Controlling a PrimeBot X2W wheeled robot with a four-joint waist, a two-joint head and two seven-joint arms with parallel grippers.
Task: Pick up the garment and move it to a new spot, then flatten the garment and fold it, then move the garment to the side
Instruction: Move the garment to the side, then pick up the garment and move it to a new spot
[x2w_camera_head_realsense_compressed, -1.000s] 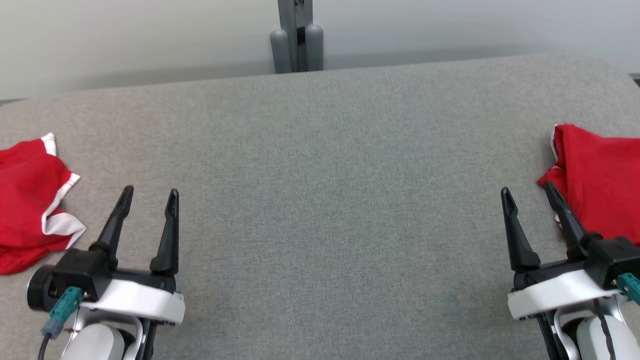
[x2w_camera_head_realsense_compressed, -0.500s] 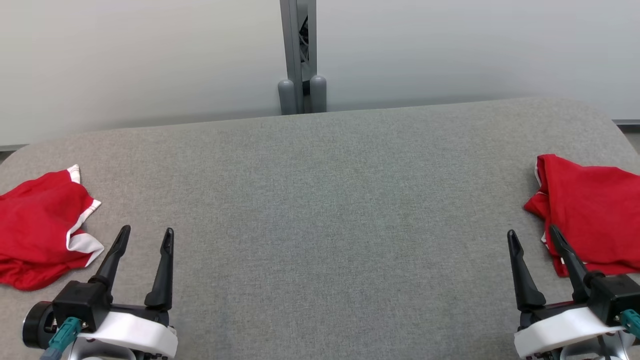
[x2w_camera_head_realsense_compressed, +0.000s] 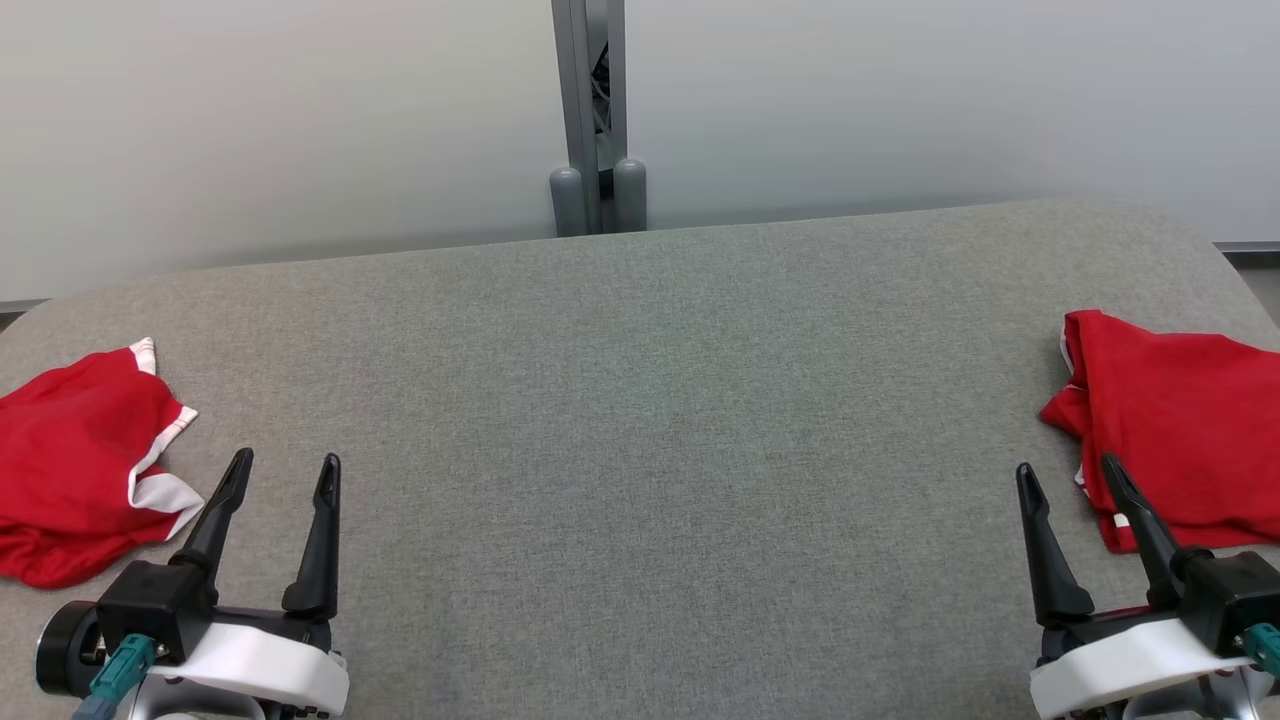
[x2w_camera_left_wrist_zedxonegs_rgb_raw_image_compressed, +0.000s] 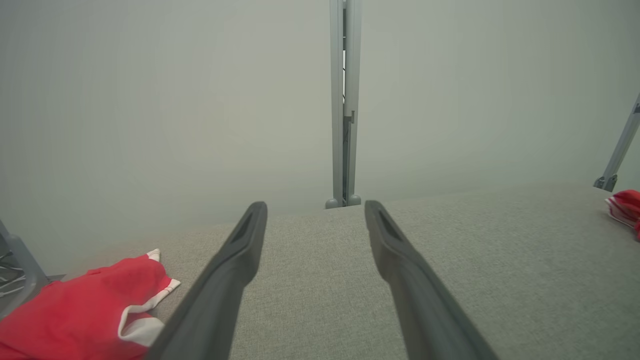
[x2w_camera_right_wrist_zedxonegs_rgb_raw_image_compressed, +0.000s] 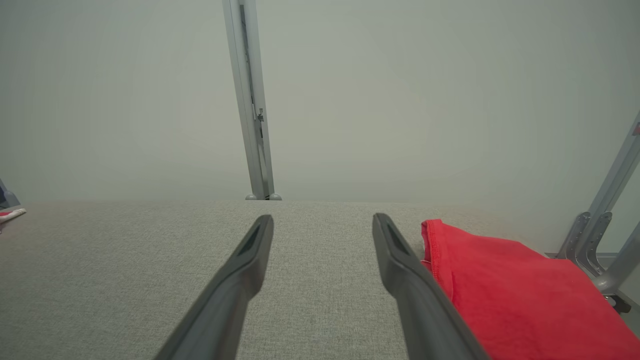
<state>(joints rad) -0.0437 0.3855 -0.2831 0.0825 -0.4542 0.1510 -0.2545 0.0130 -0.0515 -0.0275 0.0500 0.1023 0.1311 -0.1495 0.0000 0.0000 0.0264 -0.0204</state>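
Two red garments lie on the grey padded table (x2w_camera_head_realsense_compressed: 640, 400). One crumpled red garment with white trim (x2w_camera_head_realsense_compressed: 80, 460) (x2w_camera_left_wrist_zedxonegs_rgb_raw_image_compressed: 85, 315) sits at the left edge, just left of my left gripper (x2w_camera_head_realsense_compressed: 283, 470) (x2w_camera_left_wrist_zedxonegs_rgb_raw_image_compressed: 315, 212), which stands open and empty. The other red garment (x2w_camera_head_realsense_compressed: 1180, 425) (x2w_camera_right_wrist_zedxonegs_rgb_raw_image_compressed: 515, 295) rests folded over at the right edge, right beside my right gripper (x2w_camera_head_realsense_compressed: 1068, 472) (x2w_camera_right_wrist_zedxonegs_rgb_raw_image_compressed: 322, 222), also open with nothing between its fingers. The right finger of that gripper overlaps the cloth's edge in the head view; whether they touch I cannot tell.
A grey metal post (x2w_camera_head_realsense_compressed: 595, 110) with two rounded feet stands behind the table's far edge against a pale wall. Slanted metal frame legs (x2w_camera_right_wrist_zedxonegs_rgb_raw_image_compressed: 607, 225) show at the far right of the right wrist view. A wide stretch of bare grey cloth lies between the two grippers.
The head camera has tilted upward, so the whole scene sits lower and more wall shows. Neither garment has visibly moved on the table, but both grippers have shifted slightly.
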